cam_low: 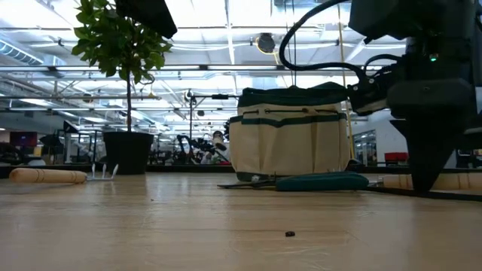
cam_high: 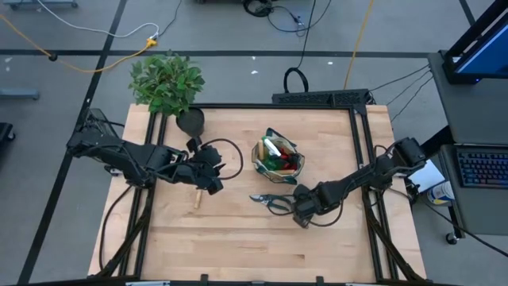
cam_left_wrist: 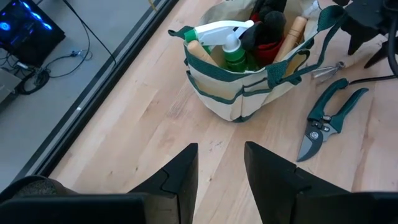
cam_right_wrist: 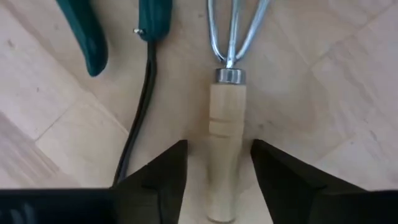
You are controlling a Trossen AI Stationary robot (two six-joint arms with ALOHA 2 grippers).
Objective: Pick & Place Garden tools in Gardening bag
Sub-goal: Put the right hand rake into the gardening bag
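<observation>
The gardening bag (cam_high: 278, 156) stands mid-table and holds a green-white spray bottle (cam_left_wrist: 227, 38), a black-and-red glove (cam_left_wrist: 267, 31) and a wooden-handled tool (cam_left_wrist: 293, 31). The pruning shears (cam_high: 270, 201) lie on the table on the bag's near side. A wooden-handled metal fork (cam_right_wrist: 227, 124) lies flat on the table. My right gripper (cam_right_wrist: 219, 162) points down over it, open, with one finger on each side of the handle and a gap at each. My left gripper (cam_left_wrist: 221, 158) is open and empty, left of the bag. Another wooden-handled tool (cam_high: 197, 197) lies on the table by my left gripper.
A leafy potted plant (cam_high: 167, 79) in a black pot (cam_low: 128, 150) stands at the far left corner. The pruning shears' black strap (cam_right_wrist: 140, 106) runs along the table beside the fork's handle. There is bare wood along the table's near side (cam_high: 254, 254).
</observation>
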